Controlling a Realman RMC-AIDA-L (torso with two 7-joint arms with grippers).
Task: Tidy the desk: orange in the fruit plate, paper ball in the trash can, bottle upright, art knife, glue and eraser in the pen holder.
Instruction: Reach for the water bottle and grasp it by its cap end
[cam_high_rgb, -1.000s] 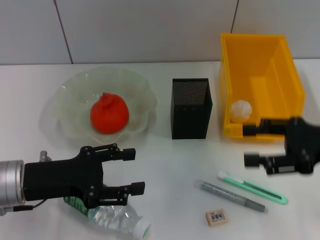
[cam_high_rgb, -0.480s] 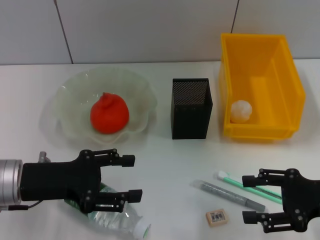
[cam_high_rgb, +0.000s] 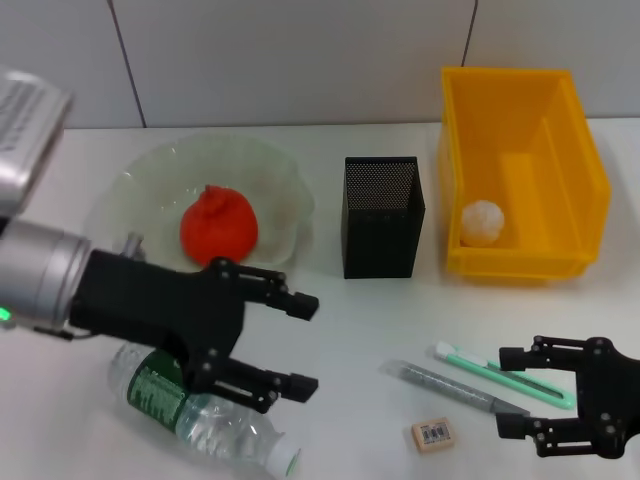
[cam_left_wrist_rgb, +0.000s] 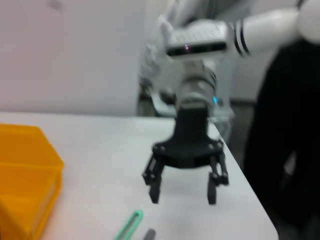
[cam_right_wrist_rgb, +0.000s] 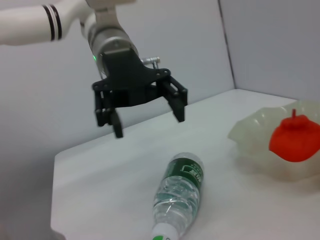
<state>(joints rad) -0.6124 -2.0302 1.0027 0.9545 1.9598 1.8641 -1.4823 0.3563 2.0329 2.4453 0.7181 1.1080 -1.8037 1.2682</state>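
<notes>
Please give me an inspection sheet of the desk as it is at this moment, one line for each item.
Surface: white desk.
Job's things: orange in plate; paper ball in yellow bin; bottle lying down; knife, glue stick, eraser on desk; pen holder upright.
Clutter: nothing seen.
Grippers: left gripper open above bottle; right gripper open near knife.
Cables: nothing seen.
Surroundings: grey wall.

- Round red fruit (cam_high_rgb: 218, 227): rests in the translucent wavy-rimmed fruit plate (cam_high_rgb: 135, 190).
- White crumpled paper ball (cam_high_rgb: 483, 222): inside the yellow plastic bin (cam_high_rgb: 522, 100).
- Clear plastic bottle with green label (cam_high_rgb: 195, 413): lying on its side.
- Green art knife (cam_high_rgb: 505, 375), grey glue stick (cam_high_rgb: 455, 388), beige eraser (cam_high_rgb: 432, 434): flat on the desk, near one another.
- Black mesh pen holder (cam_high_rgb: 381, 215): upright.
</notes>
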